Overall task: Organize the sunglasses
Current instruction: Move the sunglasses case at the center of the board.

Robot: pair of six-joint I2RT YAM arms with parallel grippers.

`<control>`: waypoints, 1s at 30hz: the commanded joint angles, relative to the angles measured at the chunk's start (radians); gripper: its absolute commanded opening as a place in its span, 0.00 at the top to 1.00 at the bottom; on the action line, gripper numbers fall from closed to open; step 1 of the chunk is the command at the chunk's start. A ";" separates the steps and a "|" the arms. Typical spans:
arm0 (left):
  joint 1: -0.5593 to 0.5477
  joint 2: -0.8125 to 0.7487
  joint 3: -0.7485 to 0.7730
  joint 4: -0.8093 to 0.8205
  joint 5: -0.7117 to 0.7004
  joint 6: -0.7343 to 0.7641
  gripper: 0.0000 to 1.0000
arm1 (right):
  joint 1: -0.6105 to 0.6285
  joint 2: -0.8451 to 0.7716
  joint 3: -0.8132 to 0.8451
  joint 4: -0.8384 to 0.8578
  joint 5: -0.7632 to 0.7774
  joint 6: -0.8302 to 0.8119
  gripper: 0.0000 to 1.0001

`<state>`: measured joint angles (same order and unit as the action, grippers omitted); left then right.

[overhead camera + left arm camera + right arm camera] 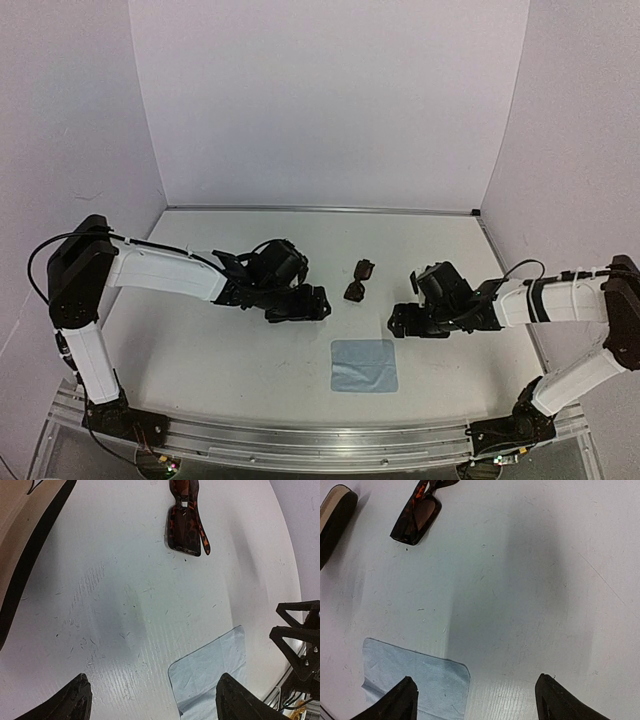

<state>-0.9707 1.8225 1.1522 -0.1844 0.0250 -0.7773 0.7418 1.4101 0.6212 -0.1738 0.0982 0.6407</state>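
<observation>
The sunglasses (360, 280) lie folded on the white table between my two grippers, with a dark tortoise frame. They show at the top of the left wrist view (185, 525) and at the top left of the right wrist view (417, 517). My left gripper (300, 305) is open and empty, low over the table left of the sunglasses (152, 680). My right gripper (405, 322) is open and empty, to their lower right (475, 680). The black oval case with tan lining lies open at the left edge of both wrist views (20, 555) (335, 520).
A light blue square cloth (364, 365) lies flat in front of the sunglasses, near both grippers' fingertips (210, 665) (415, 675). White walls close in the table at the back and sides. A metal rail (320, 440) runs along the near edge.
</observation>
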 commanded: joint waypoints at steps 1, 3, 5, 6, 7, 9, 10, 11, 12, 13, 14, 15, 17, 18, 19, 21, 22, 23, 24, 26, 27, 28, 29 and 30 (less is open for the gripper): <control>-0.002 -0.001 0.063 -0.021 -0.030 -0.015 0.14 | 0.008 -0.043 0.011 0.012 0.033 0.007 0.18; -0.002 0.030 0.098 -0.057 -0.048 -0.002 0.14 | 0.008 -0.031 0.011 0.012 0.030 0.005 0.18; -0.002 0.058 0.122 -0.064 -0.034 0.000 0.14 | 0.011 -0.017 0.005 0.019 0.017 0.005 0.18; -0.003 0.069 0.132 -0.067 -0.030 0.000 0.14 | 0.012 -0.010 0.001 0.024 0.012 0.007 0.18; -0.003 0.078 0.138 -0.073 -0.002 -0.002 0.14 | 0.017 -0.006 -0.004 0.027 0.010 0.010 0.18; -0.002 0.079 0.136 -0.079 0.009 -0.013 0.15 | 0.031 -0.005 -0.005 0.029 0.018 0.013 0.19; -0.003 0.061 0.123 -0.073 0.002 -0.017 0.15 | 0.045 -0.009 0.001 0.029 0.036 0.008 0.19; -0.003 0.031 0.103 -0.059 -0.012 -0.021 0.15 | 0.056 -0.020 0.013 0.025 0.050 0.002 0.19; -0.003 -0.003 0.085 -0.054 -0.048 -0.024 0.15 | 0.065 -0.027 0.029 0.022 0.056 -0.007 0.19; -0.003 -0.042 0.071 -0.062 -0.096 -0.025 0.15 | 0.069 -0.031 0.051 0.017 0.061 -0.017 0.19; -0.003 -0.083 0.058 -0.071 -0.145 -0.024 0.15 | 0.072 -0.033 0.076 0.012 0.065 -0.027 0.19; -0.003 -0.132 0.042 -0.076 -0.192 -0.025 0.15 | 0.074 -0.034 0.104 0.008 0.065 -0.038 0.19; -0.003 -0.239 0.008 -0.074 -0.270 -0.022 0.15 | 0.075 -0.019 0.169 -0.004 0.056 -0.058 0.19; -0.003 -0.275 -0.002 -0.081 -0.309 -0.018 0.15 | 0.076 -0.006 0.209 -0.013 0.046 -0.069 0.19; -0.003 -0.306 -0.006 -0.091 -0.343 -0.011 0.15 | 0.077 0.013 0.248 -0.018 0.035 -0.075 0.19; -0.001 -0.336 0.002 -0.121 -0.404 0.010 0.12 | 0.082 0.058 0.332 -0.030 0.015 -0.088 0.19; 0.005 -0.337 0.012 -0.150 -0.417 0.022 0.12 | 0.088 0.092 0.390 -0.036 0.009 -0.092 0.19; 0.016 -0.331 0.019 -0.163 -0.416 0.028 0.12 | 0.092 0.109 0.418 -0.045 0.007 -0.098 0.19; 0.031 -0.322 0.020 -0.172 -0.400 0.034 0.12 | 0.096 0.137 0.460 -0.054 0.005 -0.101 0.19; 0.061 -0.307 0.003 -0.144 -0.347 0.050 0.12 | 0.099 0.198 0.540 -0.069 0.007 -0.104 0.19; 0.079 -0.300 -0.011 -0.127 -0.328 0.063 0.13 | 0.099 0.217 0.562 -0.068 0.010 -0.102 0.19; 0.093 -0.289 -0.015 -0.116 -0.314 0.077 0.13 | 0.099 0.232 0.581 -0.066 0.014 -0.096 0.19; 0.110 -0.276 -0.016 -0.108 -0.298 0.090 0.15 | 0.099 0.245 0.594 -0.063 0.016 -0.091 0.19; 0.125 -0.266 -0.023 -0.091 -0.275 0.104 0.16 | 0.100 0.254 0.605 -0.058 0.016 -0.087 0.19</control>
<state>-0.9005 1.5135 1.1511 -0.2966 -0.2977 -0.7410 0.8356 1.6253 1.1629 -0.2249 0.1116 0.5591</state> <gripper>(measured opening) 0.861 0.812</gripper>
